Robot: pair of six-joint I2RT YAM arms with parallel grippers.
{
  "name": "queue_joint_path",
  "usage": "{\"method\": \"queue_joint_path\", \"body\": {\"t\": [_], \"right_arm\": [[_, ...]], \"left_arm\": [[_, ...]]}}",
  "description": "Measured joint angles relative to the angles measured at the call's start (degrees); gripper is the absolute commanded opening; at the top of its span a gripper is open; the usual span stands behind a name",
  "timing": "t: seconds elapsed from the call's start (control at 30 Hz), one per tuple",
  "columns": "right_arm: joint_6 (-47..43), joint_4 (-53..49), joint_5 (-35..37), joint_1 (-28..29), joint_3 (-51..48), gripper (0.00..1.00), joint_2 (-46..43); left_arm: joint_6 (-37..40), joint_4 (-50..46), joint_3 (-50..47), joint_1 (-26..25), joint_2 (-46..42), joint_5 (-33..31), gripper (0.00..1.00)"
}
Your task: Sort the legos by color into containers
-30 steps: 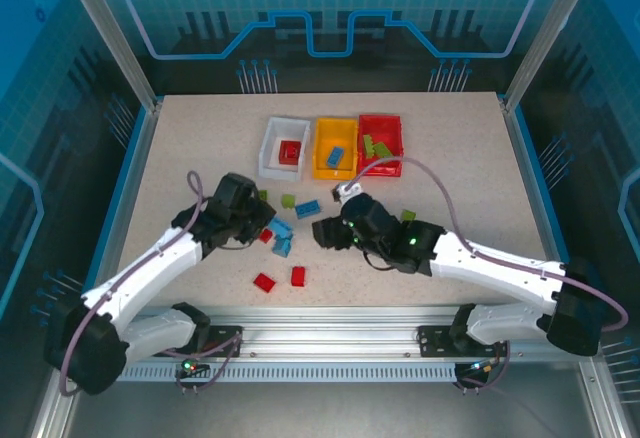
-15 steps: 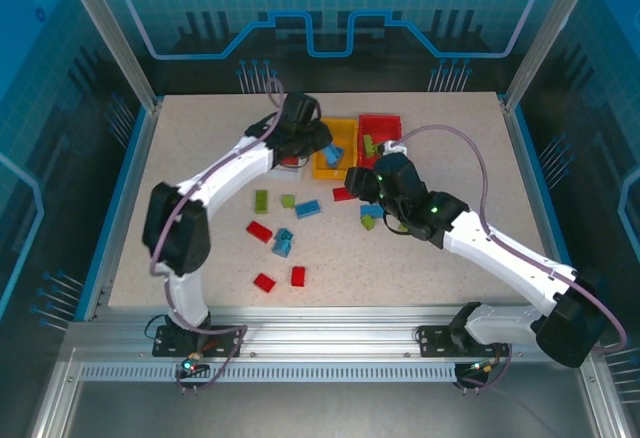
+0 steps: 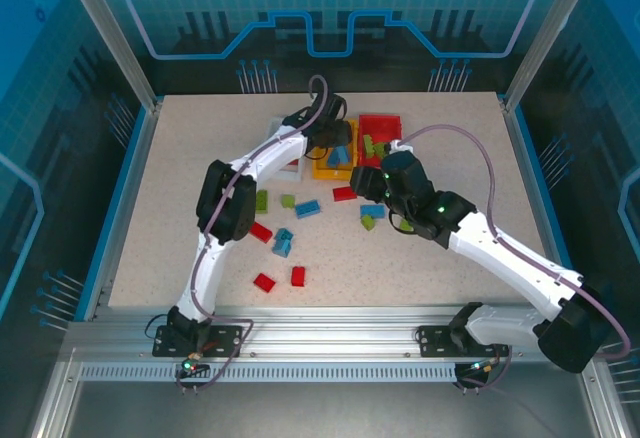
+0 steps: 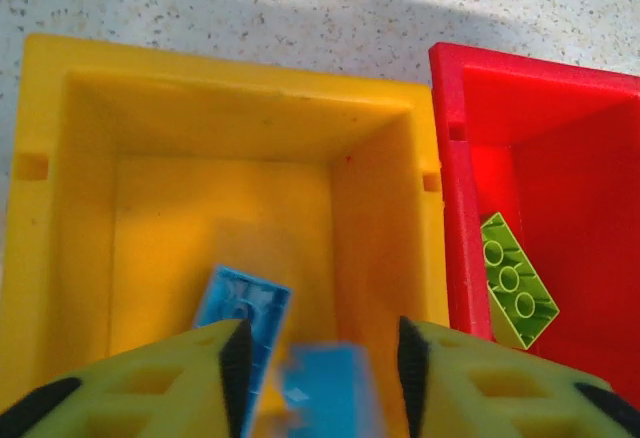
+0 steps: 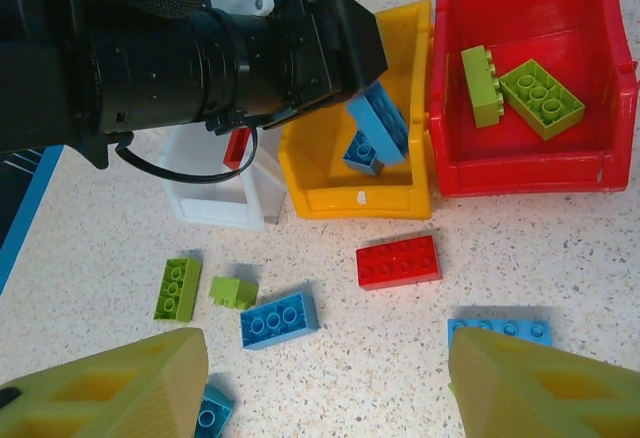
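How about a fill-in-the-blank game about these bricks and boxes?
1. The bin under the left gripper is ____.
2. The two bricks inside the red bin are ____.
3. The loose brick just in front of the first bin is ____.
Missing words: yellow, green, red.

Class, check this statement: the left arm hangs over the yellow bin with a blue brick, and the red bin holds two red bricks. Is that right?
No. The two bricks in the red bin are lime green, not red; the right wrist view shows it. The rest holds.
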Motion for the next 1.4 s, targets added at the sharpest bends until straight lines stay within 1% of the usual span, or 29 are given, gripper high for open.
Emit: {"method": "queue_joint_path", "body": {"t": [0.13, 0.2, 0.27, 0.37, 0.47, 0.53, 0.6, 0.7, 0.83, 0.9, 1.0, 1.2, 1.27, 1.37, 1.4], "right_arm": [[0.1, -1.4, 0.1, -0.1, 0.0, 0.67, 0.0], [0.5, -2.8, 0.5, -0.4, -0.3, 0.67, -0.3], [1.5, -4.9, 1.0, -1.4, -1.1, 0.68, -0.9], [3.6, -10.1, 1.7, -5.3, -1.7, 0.71, -0.9], [4.5, -14.4, 0.7, -11.8, -2.6, 0.72, 0.6], [4.5, -16.1, -0.9, -16.0, -3.7, 0.73, 2.8], [4.1, -17.3, -2.4, -18.9, -4.8, 0.73, 5.3], [3.0, -18.1, -4.9, -21.2, -5.7, 0.74, 9.5], [2.1, -17.6, -7.2, -21.9, -5.6, 0.72, 15.2], [1.7, -17.4, -8.0, -22.0, -5.0, 0.69, 18.2], [1.5, -16.6, -9.0, -22.1, -3.0, 0.64, 22.4], [2.4, -14.8, -9.9, -22.1, -1.6, 0.54, 27.2], [3.0, -14.6, -10.3, -22.1, -1.3, 0.49, 28.6], [3.7, -14.2, -10.3, -22.1, -1.3, 0.37, 30.0], [4.1, -14.4, -10.1, -22.1, -1.3, 0.32, 30.0]], "left_arm": [[0.8, -0.1, -0.1, -0.5, -0.7, 0.4, 0.57], [0.8, -0.2, -1.1, -1.0, -2.4, 0.5, 0.57], [0.7, 0.0, -3.7, -1.5, -5.9, 0.6, 0.58], [0.1, 0.8, -8.9, -2.4, -13.3, 0.8, 0.62], [-0.8, 3.2, -16.6, -4.2, -23.6, 1.6, 0.65], [-1.3, 5.6, -23.4, -6.0, -31.4, 2.5, 0.67], [-2.4, 8.0, -30.3, -8.0, -38.2, 3.5, 0.68], [-4.2, 11.5, -41.6, -11.6, -47.2, 4.9, 0.68], [-6.3, 14.2, -52.8, -15.7, -53.0, 5.5, 0.68], [-6.8, 14.8, -56.8, -17.7, -54.4, 5.5, 0.68], [-6.9, 15.6, -59.9, -19.6, -55.8, 5.5, 0.68], [-7.0, 19.4, -60.5, -20.2, -57.5, 4.7, 0.68], [-6.8, 20.6, -60.5, -20.2, -57.6, 4.3, 0.68], [-6.7, 21.3, -60.4, -20.2, -57.5, 3.9, 0.68], [-6.6, 21.5, -60.3, -20.2, -57.5, 3.9, 0.68]]}}
